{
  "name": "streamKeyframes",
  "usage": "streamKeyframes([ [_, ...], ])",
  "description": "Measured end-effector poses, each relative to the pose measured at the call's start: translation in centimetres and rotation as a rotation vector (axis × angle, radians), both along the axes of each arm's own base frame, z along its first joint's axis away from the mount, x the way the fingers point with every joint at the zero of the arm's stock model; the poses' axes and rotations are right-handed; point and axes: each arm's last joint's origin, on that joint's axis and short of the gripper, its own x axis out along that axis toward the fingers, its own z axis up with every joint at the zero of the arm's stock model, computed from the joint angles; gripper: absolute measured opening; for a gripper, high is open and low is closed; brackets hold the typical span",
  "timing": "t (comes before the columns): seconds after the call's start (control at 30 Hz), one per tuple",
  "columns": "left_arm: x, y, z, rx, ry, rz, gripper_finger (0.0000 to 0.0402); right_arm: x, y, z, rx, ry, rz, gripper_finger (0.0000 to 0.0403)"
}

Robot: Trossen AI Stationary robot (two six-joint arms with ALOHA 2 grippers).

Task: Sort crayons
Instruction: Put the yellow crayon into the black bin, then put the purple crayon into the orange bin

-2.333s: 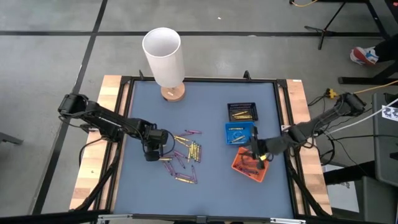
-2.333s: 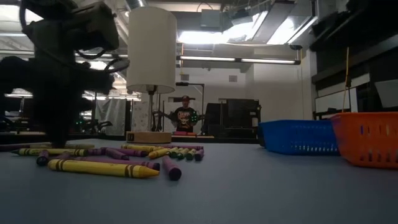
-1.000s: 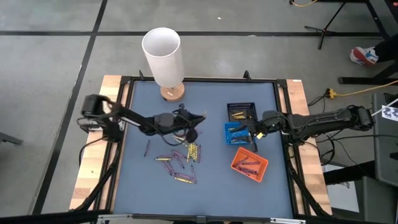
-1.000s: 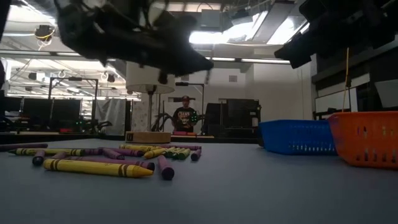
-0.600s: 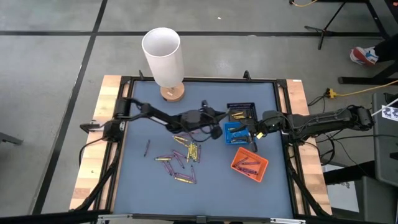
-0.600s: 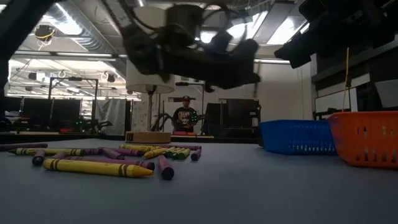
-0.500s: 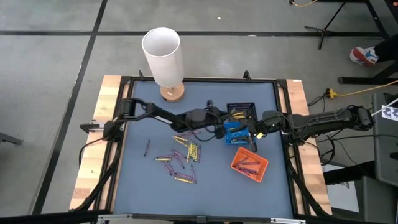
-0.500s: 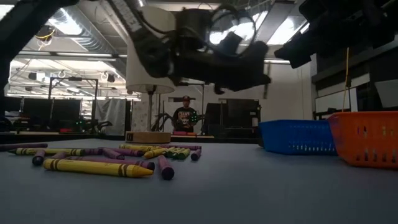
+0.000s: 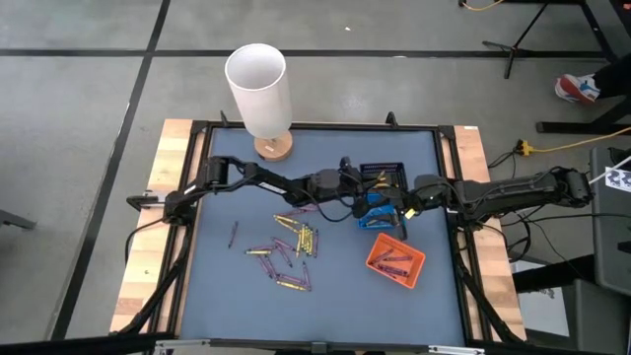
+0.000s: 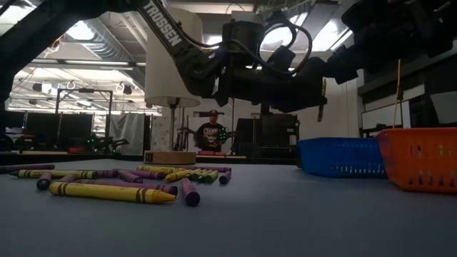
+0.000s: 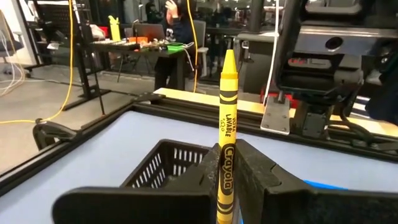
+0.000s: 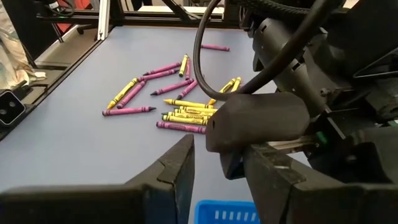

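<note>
Blue table (image 9: 227, 296) bears three trays (image 9: 395, 258); left gripper (image 11: 227, 163) pinches one yellow crayon (image 11: 227, 118).

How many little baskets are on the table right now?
3: black basket at the back, blue basket in the middle under the grippers and partly hidden, orange basket nearest the front.

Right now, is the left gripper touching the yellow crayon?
Touching. The left wrist view shows the left gripper shut on the yellow crayon, both fingers pressed against its sides, above the black tray.
</note>
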Motion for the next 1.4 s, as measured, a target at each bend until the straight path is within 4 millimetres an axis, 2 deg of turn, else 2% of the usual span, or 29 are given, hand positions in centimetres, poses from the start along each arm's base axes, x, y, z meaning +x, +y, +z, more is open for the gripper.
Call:
streamKeyframes([
  [0.53,-0.1,0.4,-0.3,0.003,0.032,0.026,0.0022,-0.1,0.0,-0.2,-0.003,0.022,0.0,0.0134],
  [1.0,-0.2,0.7,-0.4,0.003,0.036,0.038,0.0107,-0.1,-0.1,-0.3,-0.015,0.033,-0.029,0.0134],
  [1.27,-0.2,0.6,-0.2,0.006,0.033,0.032,0.0121,-0.1,-0.1,-0.2,-0.015,0.036,-0.028,0.0134],
  [1.4,-0.3,0.5,0.9,0.015,0.037,0.027,0.0121,-0.1,-0.1,0.0,-0.014,0.025,-0.024,0.0134],
])
